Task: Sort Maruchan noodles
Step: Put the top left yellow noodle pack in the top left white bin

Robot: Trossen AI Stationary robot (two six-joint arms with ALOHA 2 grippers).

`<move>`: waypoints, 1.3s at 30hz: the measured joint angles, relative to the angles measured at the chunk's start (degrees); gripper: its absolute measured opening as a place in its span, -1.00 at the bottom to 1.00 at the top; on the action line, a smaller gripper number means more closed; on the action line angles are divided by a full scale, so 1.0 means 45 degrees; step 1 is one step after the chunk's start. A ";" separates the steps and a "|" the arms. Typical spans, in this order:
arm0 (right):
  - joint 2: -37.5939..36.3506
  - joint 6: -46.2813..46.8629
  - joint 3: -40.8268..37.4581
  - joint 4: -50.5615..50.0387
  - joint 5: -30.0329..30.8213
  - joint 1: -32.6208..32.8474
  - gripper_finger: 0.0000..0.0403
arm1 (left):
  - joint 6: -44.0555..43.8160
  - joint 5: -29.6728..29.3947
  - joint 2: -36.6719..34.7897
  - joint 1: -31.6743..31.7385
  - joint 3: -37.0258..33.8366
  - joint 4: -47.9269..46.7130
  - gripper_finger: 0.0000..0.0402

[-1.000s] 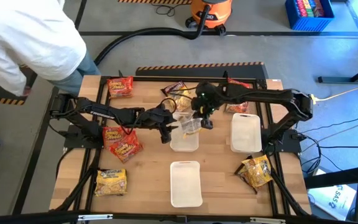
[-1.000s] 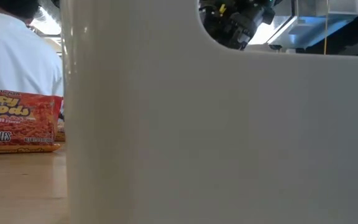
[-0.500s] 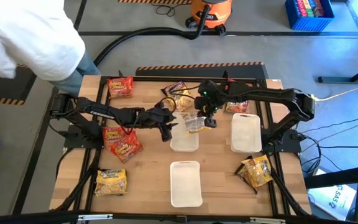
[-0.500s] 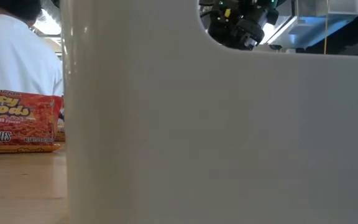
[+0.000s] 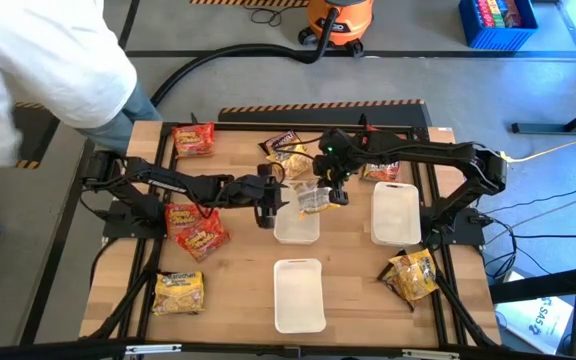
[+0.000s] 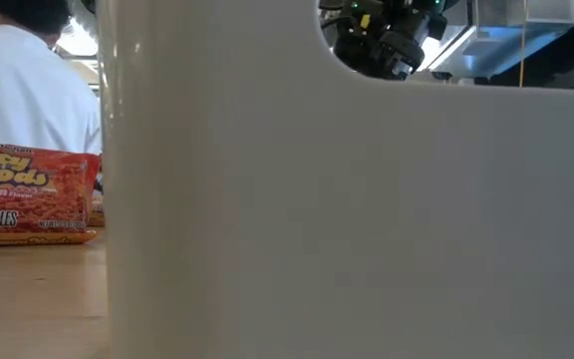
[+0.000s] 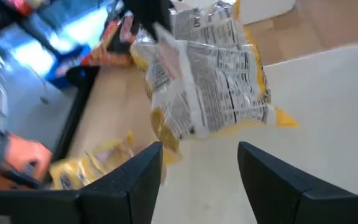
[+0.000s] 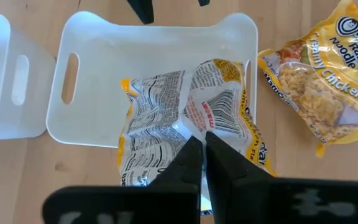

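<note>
A yellow Maruchan noodles packet (image 8: 160, 118) hangs over the middle white tray (image 5: 296, 234), its printed back toward the cameras, with my right gripper (image 8: 204, 146) shut on it. My left gripper (image 7: 197, 168) stands open just to the left of the packet (image 7: 210, 74), level with it; nothing is between its fingers. In the high view the two grippers (image 5: 268, 207) (image 5: 326, 192) meet at the table's middle. Other packets lie flat on the wood: red ones (image 5: 193, 228), yellow ones (image 5: 179, 292). My right gripper pinches a crumpled part of the packet's printed back (image 8: 194, 127) between its two fingers, near the packet's upper end (image 7: 166, 31). The fingers slant down from above on the right. The packet hangs crumpled below them, clear of the tray's floor.
Two more white trays (image 5: 395, 213) (image 5: 299, 295) stand to the right and near. Packets lie at the far edge (image 5: 193, 138) (image 5: 288, 152) and near right (image 5: 411, 275). A person in white (image 5: 38, 60) stands at the far left corner. A white tray wall (image 6: 347, 219) blocks most of the low view.
My right gripper has drawn the yellow packet a little toward the table's right edge, away from my left gripper, and it still hangs over the middle tray. My left gripper has stayed in place beside it.
</note>
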 joint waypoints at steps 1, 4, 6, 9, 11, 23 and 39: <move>0.0000 0.0000 0.0000 0.0018 0.0000 0.0000 -1.00 | 0.0547 -0.0101 0.0075 -0.0029 -0.0018 -0.0145 0.02; 0.0007 0.0008 0.0000 0.0009 0.0000 0.0000 -1.00 | 0.2166 -0.0268 0.0480 -0.0078 0.0021 0.0407 0.01; 0.0010 0.0044 0.0002 0.0019 0.0000 0.0000 -1.00 | 0.2990 -0.0582 0.0757 -0.0116 -0.0029 0.0477 0.01; 0.0010 0.0078 0.0010 0.0038 -0.0006 0.0000 -1.00 | 0.3870 -0.1347 0.1391 -0.0217 -0.0029 0.1646 0.01; 0.0010 0.0087 0.0010 0.0072 -0.0010 0.0000 -1.00 | 0.4438 -0.1905 0.1673 -0.0326 -0.0024 0.2469 0.01; 0.0010 0.0112 0.0010 0.0336 -0.0015 0.0000 -1.00 | 0.5628 -0.2064 0.2725 -0.0418 -0.0015 0.3877 0.01; 0.0010 0.0340 0.0019 0.0305 -0.0015 -0.0005 -1.00 | 0.4765 -0.2104 0.3421 -0.0418 0.0908 0.5176 -0.20</move>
